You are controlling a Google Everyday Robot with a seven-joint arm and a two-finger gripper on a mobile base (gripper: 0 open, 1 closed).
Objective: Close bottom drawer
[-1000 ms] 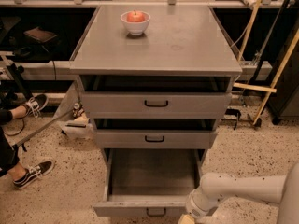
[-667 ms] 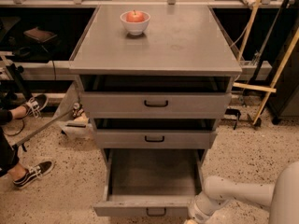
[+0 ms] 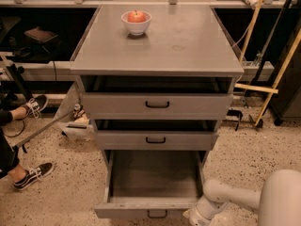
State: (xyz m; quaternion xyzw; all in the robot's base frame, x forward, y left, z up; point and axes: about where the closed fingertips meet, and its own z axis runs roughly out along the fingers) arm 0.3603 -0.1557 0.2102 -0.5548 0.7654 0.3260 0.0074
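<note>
The bottom drawer (image 3: 154,177) of the grey metal cabinet is pulled far out, its deep tray bare inside. Its front panel (image 3: 122,212) with a short black handle (image 3: 157,214) is at the lower edge of the view. My white arm comes in from the lower right. My gripper (image 3: 192,218) is low at the front right corner of the drawer, partly cut off by the frame edge. The top drawer (image 3: 157,104) and middle drawer (image 3: 155,139) stand slightly out.
A white bowl with a red apple (image 3: 136,20) sits on the cabinet top (image 3: 178,41). A person's feet in black sneakers (image 3: 33,174) are on the floor at left. Wooden poles (image 3: 277,74) lean at right. Shelving runs behind the cabinet.
My arm has come further left and lower; the gripper has slid down along the drawer's front right corner. The drawer looks unmoved.
</note>
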